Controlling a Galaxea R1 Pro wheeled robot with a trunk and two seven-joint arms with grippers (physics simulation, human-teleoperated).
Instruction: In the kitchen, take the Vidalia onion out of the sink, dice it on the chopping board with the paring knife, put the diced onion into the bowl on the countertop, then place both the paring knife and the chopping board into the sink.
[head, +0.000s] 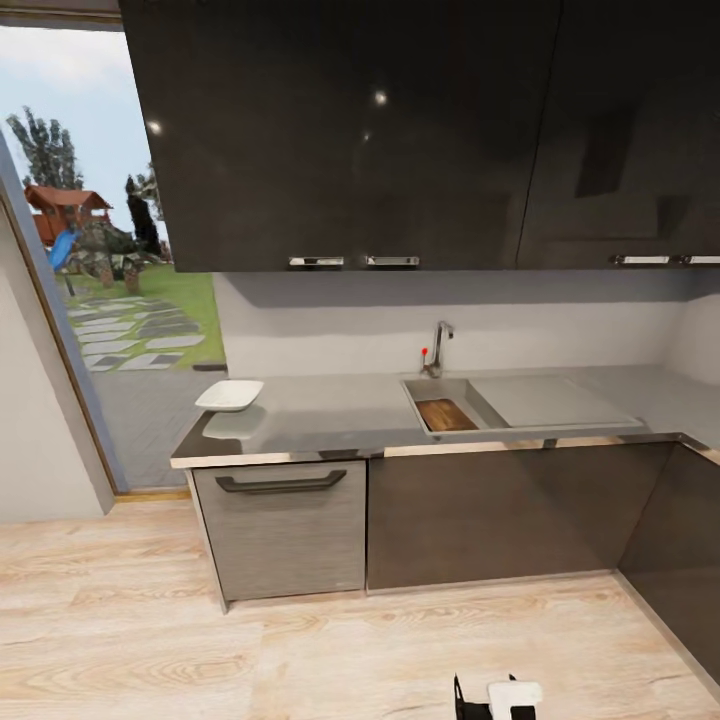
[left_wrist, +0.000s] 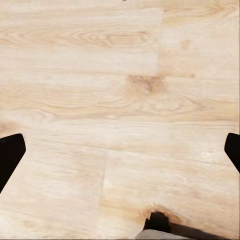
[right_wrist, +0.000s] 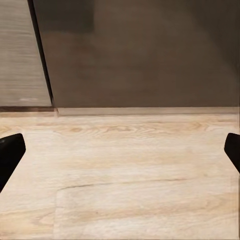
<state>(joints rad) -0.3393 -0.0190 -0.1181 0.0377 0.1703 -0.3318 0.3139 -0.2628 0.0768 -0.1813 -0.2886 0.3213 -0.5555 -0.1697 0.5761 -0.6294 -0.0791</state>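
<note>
The dark-brown chopping board (head: 446, 414) lies inside the grey sink (head: 428, 389), below the chrome tap (head: 440, 348) with its red-tipped lever. On the countertop (head: 330, 415), near its left end, sits the white bowl (head: 230, 395). The paring knife and the onion are out of view. My left gripper (left_wrist: 120, 150) is open over bare wooden floor, its dark fingertips (left_wrist: 10, 155) far apart. My right gripper (right_wrist: 120, 150) is also open and holds nothing. It hangs low above the floor and faces the dark cabinet fronts (right_wrist: 140, 55).
A flat drainboard (head: 545, 400) lies right of the sink. Dark wall cabinets (head: 400, 130) hang above the counter. A doorway (head: 120, 300) opens to a garden at the left. Cabinets (head: 690, 540) turn a corner at the right. Light wooden floor (head: 300, 650) separates me from the counter.
</note>
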